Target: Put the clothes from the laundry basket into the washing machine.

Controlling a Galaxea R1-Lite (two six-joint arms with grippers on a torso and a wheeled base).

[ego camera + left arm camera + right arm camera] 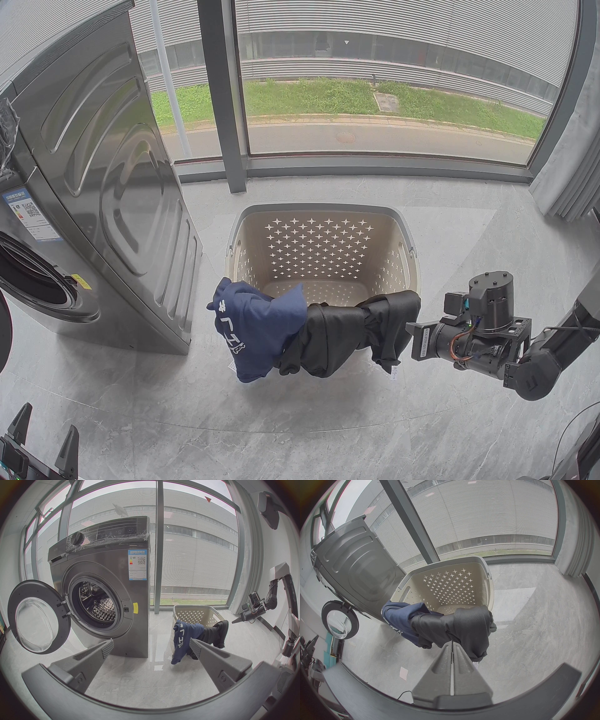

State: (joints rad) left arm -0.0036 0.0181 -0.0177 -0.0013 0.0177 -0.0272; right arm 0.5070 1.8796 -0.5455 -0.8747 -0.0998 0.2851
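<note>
Sticker [137,564] on washing machine [140,627] — print [182,636] on shirt [192,630]

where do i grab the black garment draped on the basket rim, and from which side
Probably the thick bunched fold at the right end of the black garment, humped over the laundry basket rim. Come from the robot's right: that end lies clear of the blue garment, and the right pincer, shut, points at it.

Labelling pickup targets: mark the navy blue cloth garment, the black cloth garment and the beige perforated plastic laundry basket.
Navy blue cloth garment [256,325]: head view, hanging front fold.
Black cloth garment [340,334]: head view, draped middle.
Beige perforated plastic laundry basket [319,247]: head view, inner far wall.
</note>
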